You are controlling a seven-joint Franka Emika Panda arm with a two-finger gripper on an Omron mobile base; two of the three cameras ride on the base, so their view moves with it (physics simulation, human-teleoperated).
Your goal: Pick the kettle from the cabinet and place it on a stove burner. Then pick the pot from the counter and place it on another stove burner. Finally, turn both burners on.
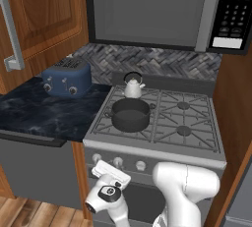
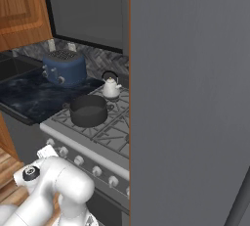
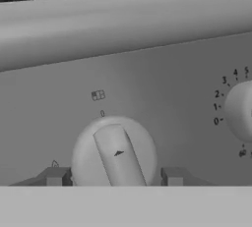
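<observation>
Kettle [image 1: 132,86] on the rear-left burner and pot [image 1: 130,114] on the front-left; open-jawed gripper [image 3: 114,176] straddles a front knob [image 3: 114,155], apparently not yet gripped, burner-lighting remaining.

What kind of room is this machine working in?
A home kitchen, by the look of it, though computer-drawn: a gas range carrying a pot and a small kettle, a blue toaster on a dark stone counter, and wooden cabinets above.

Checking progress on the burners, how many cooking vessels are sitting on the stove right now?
2: the low dark grey metal pot on the front left burner, and the small white conical kettle on the back left burner behind it.
</observation>
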